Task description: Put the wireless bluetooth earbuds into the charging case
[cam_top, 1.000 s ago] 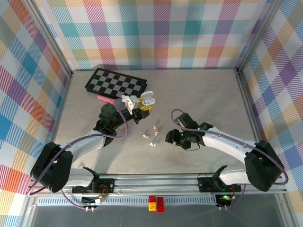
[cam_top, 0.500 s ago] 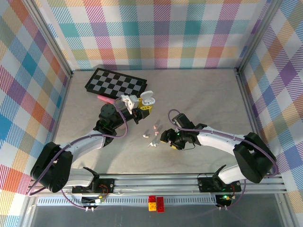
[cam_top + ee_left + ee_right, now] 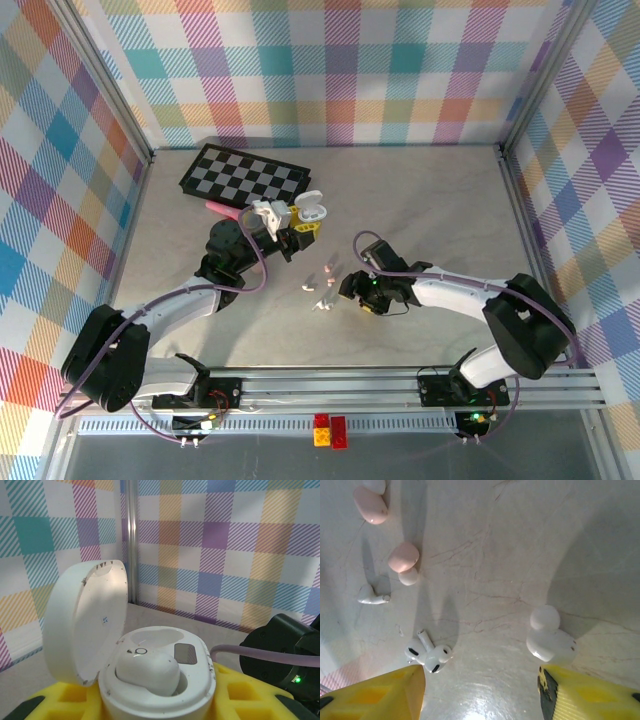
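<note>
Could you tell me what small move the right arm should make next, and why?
Probably shift the open right gripper toward the round white earbud and lower around it. That bud lies loose on the table, off-centre and nearer one finger, and the open charging case already holds a similar seated bud.

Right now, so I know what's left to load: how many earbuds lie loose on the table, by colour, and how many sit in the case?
Pink earbuds, loose: 2
White earbuds, loose: 4
Earbud seated in open case: 1
Total: 7
</note>
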You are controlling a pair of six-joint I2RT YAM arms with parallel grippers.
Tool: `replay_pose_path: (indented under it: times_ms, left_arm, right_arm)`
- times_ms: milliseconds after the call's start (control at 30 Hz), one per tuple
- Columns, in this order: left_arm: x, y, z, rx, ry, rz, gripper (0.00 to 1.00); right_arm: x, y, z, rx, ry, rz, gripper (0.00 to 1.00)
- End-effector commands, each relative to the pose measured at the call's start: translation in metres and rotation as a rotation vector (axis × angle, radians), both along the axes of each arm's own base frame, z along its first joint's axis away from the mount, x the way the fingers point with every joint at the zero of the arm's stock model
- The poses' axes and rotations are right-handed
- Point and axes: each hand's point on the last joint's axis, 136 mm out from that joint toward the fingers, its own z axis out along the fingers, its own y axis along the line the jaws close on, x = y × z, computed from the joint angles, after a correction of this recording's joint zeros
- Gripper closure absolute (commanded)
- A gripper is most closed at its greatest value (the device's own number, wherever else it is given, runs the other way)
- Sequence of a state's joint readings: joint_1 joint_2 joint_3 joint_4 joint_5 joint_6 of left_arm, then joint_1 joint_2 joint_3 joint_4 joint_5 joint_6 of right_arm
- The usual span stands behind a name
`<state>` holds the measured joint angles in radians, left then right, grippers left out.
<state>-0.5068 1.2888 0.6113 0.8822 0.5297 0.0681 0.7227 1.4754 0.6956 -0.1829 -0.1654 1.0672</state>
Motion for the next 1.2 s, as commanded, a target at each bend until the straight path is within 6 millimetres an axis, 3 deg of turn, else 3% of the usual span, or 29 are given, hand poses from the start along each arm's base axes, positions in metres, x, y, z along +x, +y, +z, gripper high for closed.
replay_pose_path:
  times_ms: [0, 333, 867, 1167]
  left_arm:
    - [-0.004, 0.005, 0.013, -0.021, -0.040, 0.002, 0.67]
    - [-0.005, 0.007, 0.010, -0.021, -0.037, 0.007, 0.67]
    - [-0.006, 0.008, 0.008, -0.027, -0.036, 0.008, 0.67]
    - [-0.006, 0.007, 0.006, -0.026, -0.033, 0.006, 0.67]
  right_arm:
    - [0.006, -0.002, -0.008, -0.019, -0.004, -0.043, 0.39]
    - [0.020, -0.014, -0.010, -0.058, -0.055, -0.147, 0.40]
    - [0.040, -0.013, -0.003, -0.082, -0.172, -0.122, 0.41]
    - [0.042, -0.015, -0.009, -0.079, -0.188, -0.124, 0.50]
